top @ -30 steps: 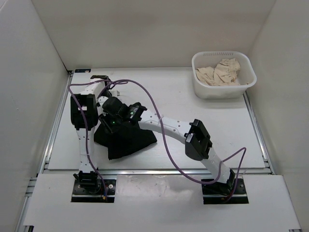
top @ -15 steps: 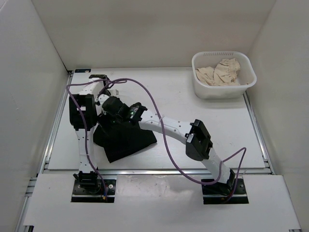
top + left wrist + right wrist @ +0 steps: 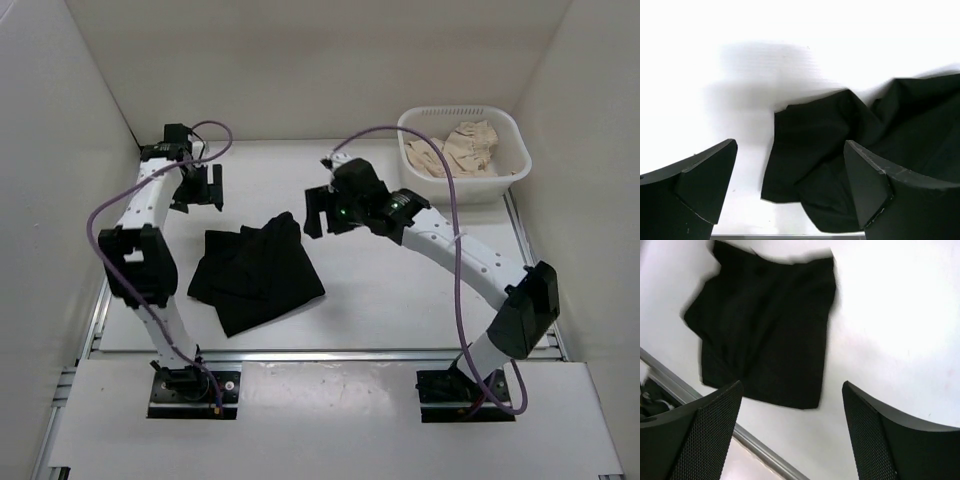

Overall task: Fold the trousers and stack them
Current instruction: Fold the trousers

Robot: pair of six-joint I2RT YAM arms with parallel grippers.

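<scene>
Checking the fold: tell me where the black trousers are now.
In the top view the trousers lie folded on the table's left half, toward its near edge; the left gripper and right gripper hover off their far corners.

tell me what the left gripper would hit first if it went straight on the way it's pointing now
Most likely the trousers: in the left wrist view their crumpled edge lies dead ahead of the open left gripper. Depth is unclear, so it might touch the table beside the cloth.
</scene>
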